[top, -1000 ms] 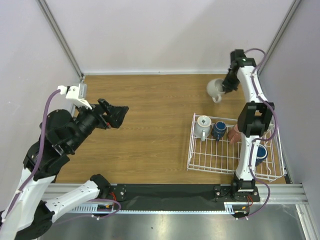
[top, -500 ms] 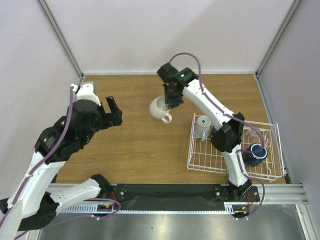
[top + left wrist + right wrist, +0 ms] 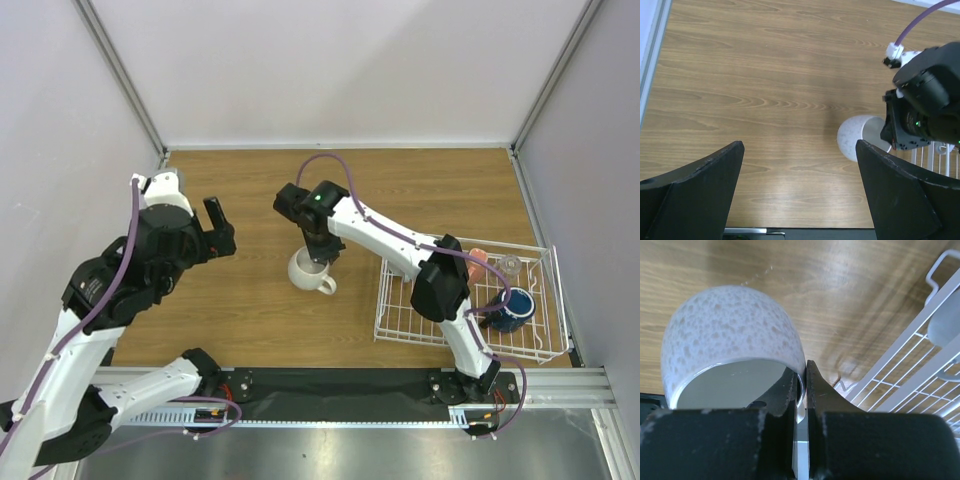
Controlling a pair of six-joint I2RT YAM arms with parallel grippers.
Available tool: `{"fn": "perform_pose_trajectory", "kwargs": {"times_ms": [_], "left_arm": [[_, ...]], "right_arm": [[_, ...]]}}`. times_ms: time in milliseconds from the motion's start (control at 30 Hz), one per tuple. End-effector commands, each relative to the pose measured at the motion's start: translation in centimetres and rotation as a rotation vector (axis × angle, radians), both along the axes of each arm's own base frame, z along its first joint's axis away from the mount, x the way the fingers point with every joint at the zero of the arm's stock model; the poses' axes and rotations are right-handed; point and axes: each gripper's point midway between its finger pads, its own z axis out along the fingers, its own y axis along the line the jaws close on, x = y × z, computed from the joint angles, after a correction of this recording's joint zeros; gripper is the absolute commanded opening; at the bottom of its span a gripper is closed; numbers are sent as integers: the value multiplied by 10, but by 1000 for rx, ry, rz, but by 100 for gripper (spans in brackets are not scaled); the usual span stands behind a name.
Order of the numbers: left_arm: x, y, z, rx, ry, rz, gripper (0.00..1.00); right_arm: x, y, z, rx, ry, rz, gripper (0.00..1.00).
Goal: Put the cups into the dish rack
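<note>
As you see from above, right gripper (image 3: 318,258): clenched on the rim of the speckled cream-white ceramic mug (image 3: 306,271), one finger inside, one outside.
Cream-white mug: outside the rack, just to its left, over the brown wooden table (image 3: 250,185). Its handle points toward the near edge. You cannot tell whether it touches the wood.
White wire-grid dish rack (image 3: 410,318): on the table's right side, close to your right arm's base.
Rack contents: a dark blue mug (image 3: 512,308) toward the right side. A reddish-pink cup (image 3: 478,262) and a small clear glass (image 3: 511,265) sit side by side at the far edge.
Left gripper (image 3: 219,228): released, spread wide, grasping nothing. It hangs above the table's left part, well apart from the mug.
</note>
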Motion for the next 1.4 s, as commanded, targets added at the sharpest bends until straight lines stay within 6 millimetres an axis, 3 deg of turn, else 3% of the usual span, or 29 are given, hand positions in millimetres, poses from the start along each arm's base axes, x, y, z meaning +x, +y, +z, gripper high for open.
{"fn": "perform_pose_trajectory", "kwargs": {"times_ms": [0, 400, 633, 1167, 1367], "left_arm": [[-5, 12, 19, -42, -67, 37, 100], [-9, 2, 14, -80, -69, -19, 100], [-9, -6, 13, -106, -65, -53, 100], [-15, -10, 8, -142, -39, -68, 100], [-15, -8, -5, -116, 25, -34, 100]], "right_arm": [[0, 9, 17, 60, -59, 19, 0], [-12, 19, -17, 19, 5, 78, 3], [-15, 17, -25, -5, 10, 88, 17], [-23, 11, -51, -73, 11, 104, 17], [-25, 13, -50, -69, 15, 106, 38]]}}
